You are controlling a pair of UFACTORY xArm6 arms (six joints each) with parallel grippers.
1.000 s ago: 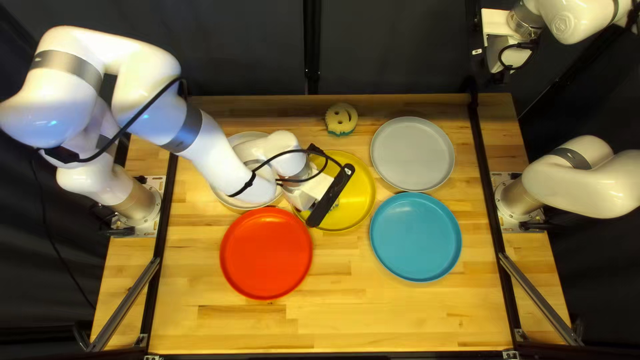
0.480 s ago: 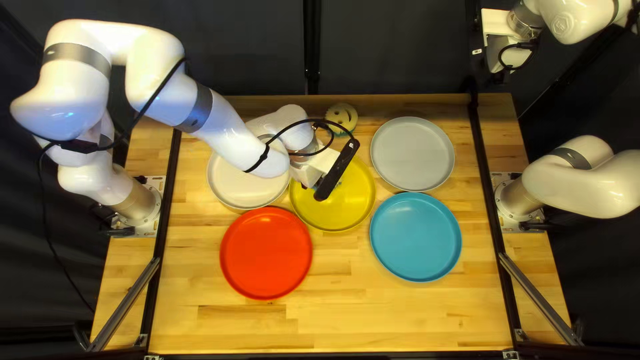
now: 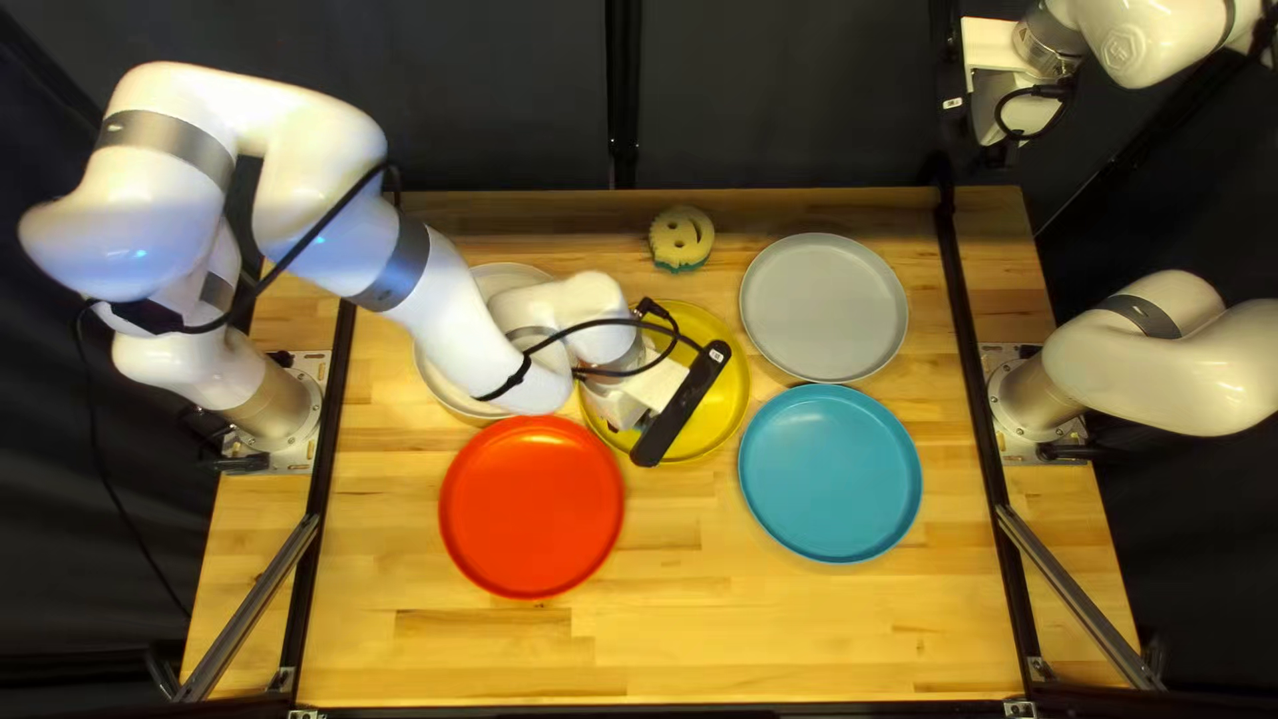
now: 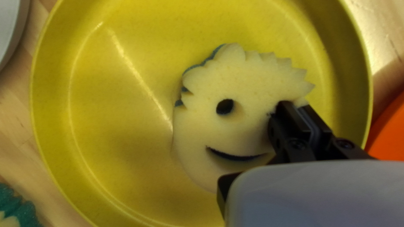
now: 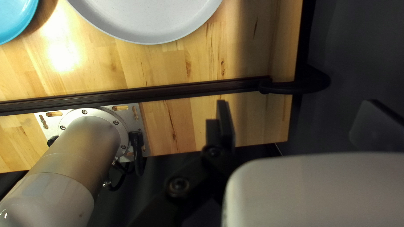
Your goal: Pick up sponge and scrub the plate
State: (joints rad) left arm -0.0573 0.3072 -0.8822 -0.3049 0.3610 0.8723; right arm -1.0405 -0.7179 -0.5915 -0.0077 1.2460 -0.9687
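a pale wooden bench spreads under everything. the white jointed left arm reaches in from about ten o'clock, and the matching right arm has its base at three.

around the round yellow plate: a round off-white plate at nine o'clock, a round pale gray plate at two, a round blue plate at four, a round red plate between seven and eight.

the right claw is up toward two o'clock, spread wide. the left claw is narrow, pinching the edge of a pale yellow smiley-face foam sponge inside the yellow plate's rim. a smaller-looking, teal-edged smiley sponge sits at twelve o'clock.
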